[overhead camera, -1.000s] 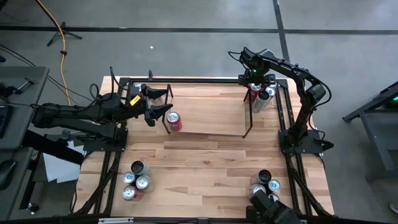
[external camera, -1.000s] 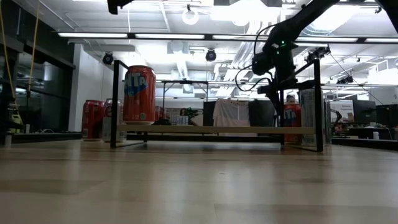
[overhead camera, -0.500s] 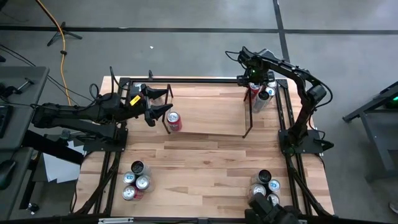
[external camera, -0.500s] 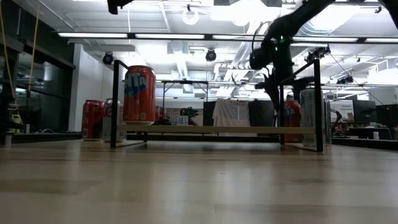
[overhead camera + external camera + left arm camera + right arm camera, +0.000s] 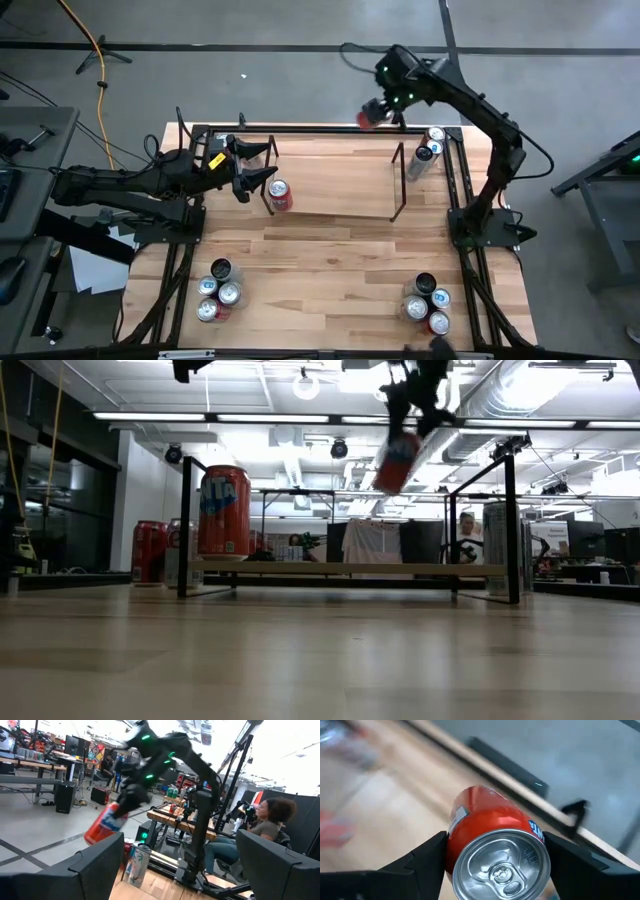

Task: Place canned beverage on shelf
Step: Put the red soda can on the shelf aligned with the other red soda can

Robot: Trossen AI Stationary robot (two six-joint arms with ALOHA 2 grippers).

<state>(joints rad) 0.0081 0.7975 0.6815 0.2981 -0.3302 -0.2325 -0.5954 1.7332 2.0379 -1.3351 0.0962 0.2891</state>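
Observation:
My right gripper [image 5: 383, 108] is shut on a red beverage can [image 5: 372, 118], high in the air over the table's far edge; the same red can [image 5: 397, 460] hangs tilted above the shelf's top. The shelf [image 5: 340, 569], a low black rod rack with a wooden board, stands at the far middle of the table. Another red can [image 5: 280, 194] stands upright on the shelf's left end. My left gripper [image 5: 268, 163] waits open just left of the shelf, touching nothing. My right gripper pinches the red can's side wall just below its top rim [image 5: 470, 827] between its two fingers [image 5: 427, 852], one on each side. The fingers come from above, slanting down. The can hangs tilted below them, lid toward the wrist, clear of table and shelf.
Three cans [image 5: 428, 150] stand at the table's far right corner. Can clusters sit near the front left [image 5: 217, 290] and front right [image 5: 430, 300]. More cans [image 5: 150, 552] stand behind the shelf's left end. A person [image 5: 270, 820] sits beyond the table.
My right gripper has risen from the cans at the far right corner, carrying the red can up off the table and toward the table's left along its far edge. Its wrist has rolled, and the can now hangs tilted high above the shelf.

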